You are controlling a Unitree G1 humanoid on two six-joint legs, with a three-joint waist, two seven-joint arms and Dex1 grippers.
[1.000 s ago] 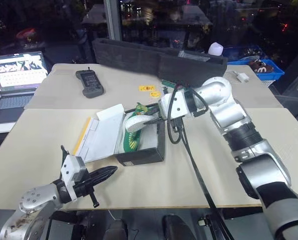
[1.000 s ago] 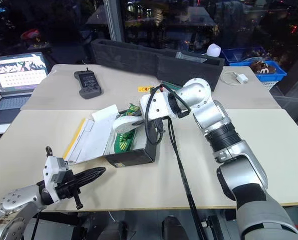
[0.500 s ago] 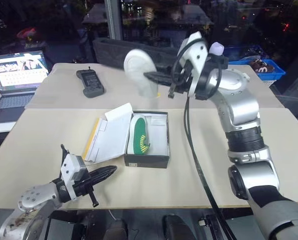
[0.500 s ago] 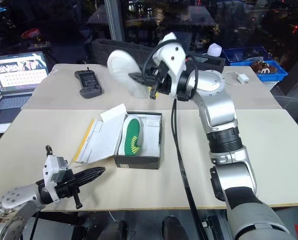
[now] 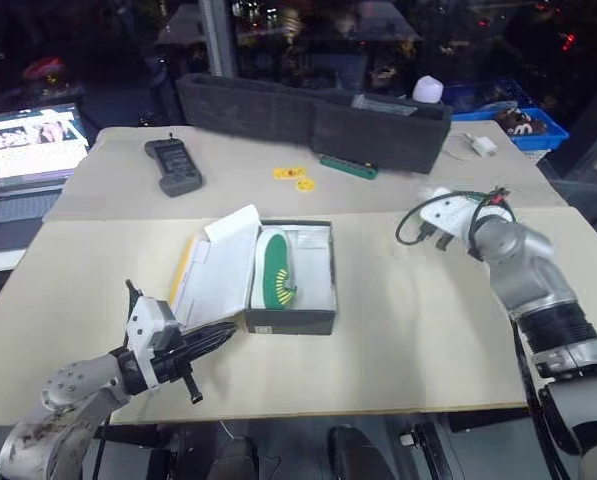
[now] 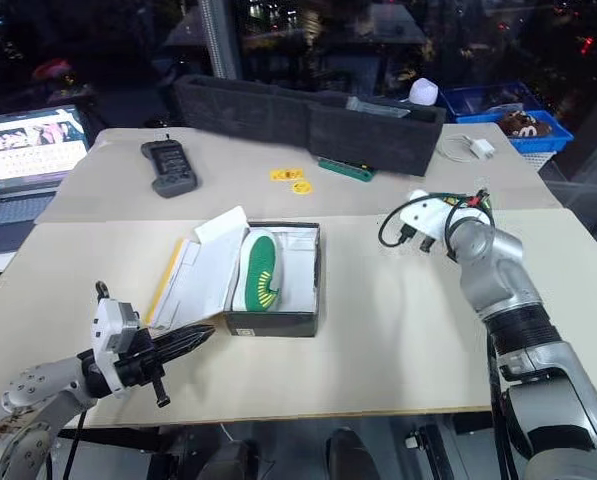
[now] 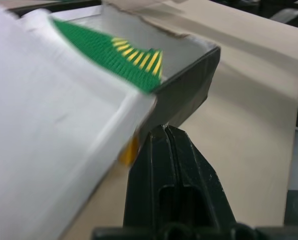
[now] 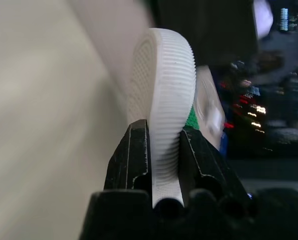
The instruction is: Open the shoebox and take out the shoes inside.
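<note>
The shoebox point(image 5: 316, 318) lies open mid-table, its white-lined lid point(image 5: 218, 265) folded out to the left with a yellow edge showing. One green shoe point(image 5: 271, 268) with a white sole lies inside on its side. My right gripper point(image 8: 163, 131) is shut on the ribbed white sole of the other shoe point(image 8: 163, 75). That hand point(image 5: 446, 214) hovers over the right part of the table, well away from the box. My left gripper point(image 5: 214, 340) is shut and holds nothing. Its tip point(image 7: 163, 129) sits just under the lid, by the box's near-left corner.
A long dark grey tray point(image 5: 308, 115) runs along the back. Before it lie a black handset point(image 5: 173, 165), yellow tags point(image 5: 295, 178) and a green strip point(image 5: 348, 166). A laptop point(image 5: 33, 150) stands far left, a blue basket point(image 5: 526, 125) far right.
My right gripper pulled one shoe out of the box, raised it high above the table, then swung it right and down. The box settled square. My left gripper stayed put.
</note>
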